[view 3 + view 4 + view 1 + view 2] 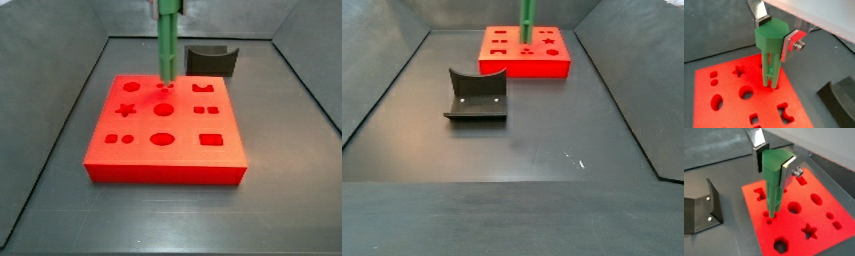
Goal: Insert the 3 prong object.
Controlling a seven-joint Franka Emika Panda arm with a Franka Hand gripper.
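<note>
While it hangs upright over the red block, the 3 prong object looks light and stiff, a smooth green plastic piece whose thin rods would probably bend or snap if pushed in crooked. Its lower tips hover just above the small holes near the block's far edge in a side view, not yet touching or entering. The gripper pinches its thick top end between the silver fingers, the sensible place to hold. The dark fixture stands well apart on the grey floor.
</note>
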